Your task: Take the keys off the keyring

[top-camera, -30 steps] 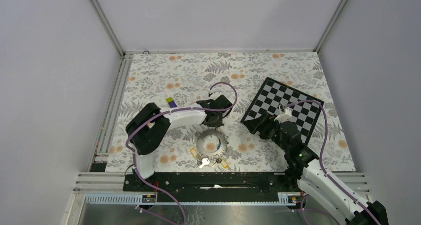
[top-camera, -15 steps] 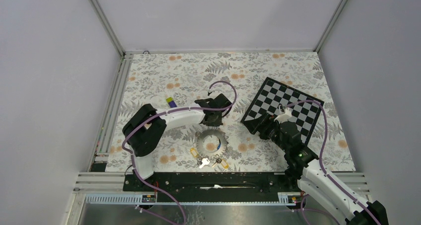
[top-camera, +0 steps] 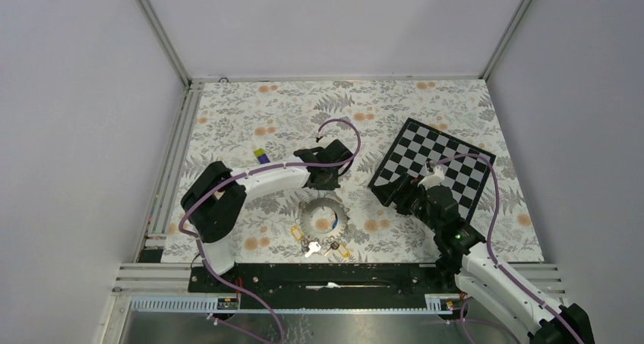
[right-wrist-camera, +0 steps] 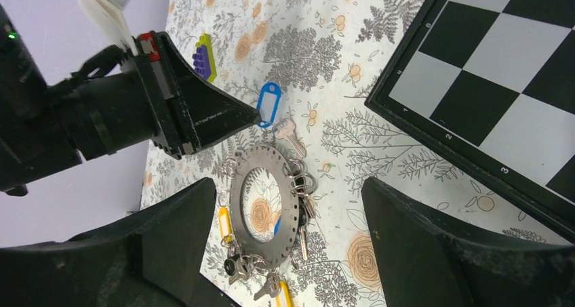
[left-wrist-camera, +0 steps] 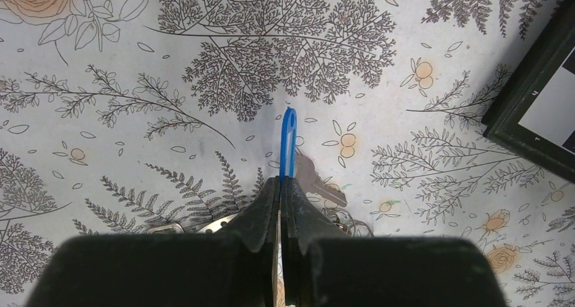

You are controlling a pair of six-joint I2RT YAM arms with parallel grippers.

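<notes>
The keyring (right-wrist-camera: 261, 156), a flat grey perforated ring with a wide hole, lies flat on the counter (right-wrist-camera: 339, 49). Silver and yellow-tagged keys (right-wrist-camera: 302, 188) cluster at its near and right rim. A blue-tagged key (right-wrist-camera: 269, 104) sits just beyond it, its tag pinched in the left gripper (left-wrist-camera: 280, 183). It is unclear whether this key is still linked to the ring.

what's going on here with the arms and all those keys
The left gripper is shut on a blue key tag, held edge-up just over the floral table, with its silver key lying beside the big grey keyring. Other keys, some with yellow tags, cluster around the keyring. The right gripper is open near the checkerboard, holding nothing.
</notes>
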